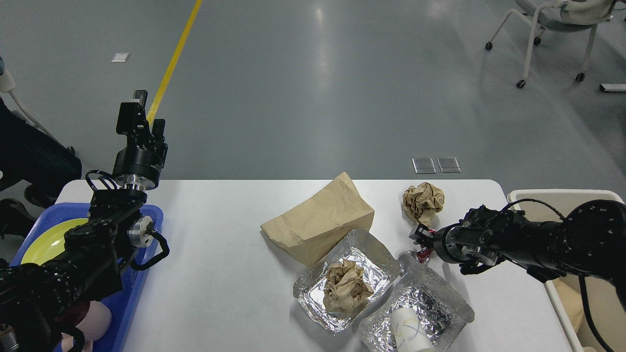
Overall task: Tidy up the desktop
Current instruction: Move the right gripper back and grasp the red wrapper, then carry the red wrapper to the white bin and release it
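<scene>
The white desktop (220, 234) carries a brown paper bag (320, 220), a crumpled brown paper ball (423, 200), and two foil trays. One foil tray (367, 247) holds another paper wad (346, 286); the other foil tray (442, 303) holds a white paper cup (408, 330). A small red wrapper (424, 253) shows just under my right gripper (416, 234), which is low over the table below the paper ball; its fingers are dark and cannot be told apart. My left gripper (142, 117) is raised above the table's far left corner with nothing visible in it.
A blue tray (142, 288) with a yellow plate (46, 239) sits at the left edge under my left arm. A beige bin (562, 195) stands off the table's right edge. A wheeled chair (552, 29) is far back right.
</scene>
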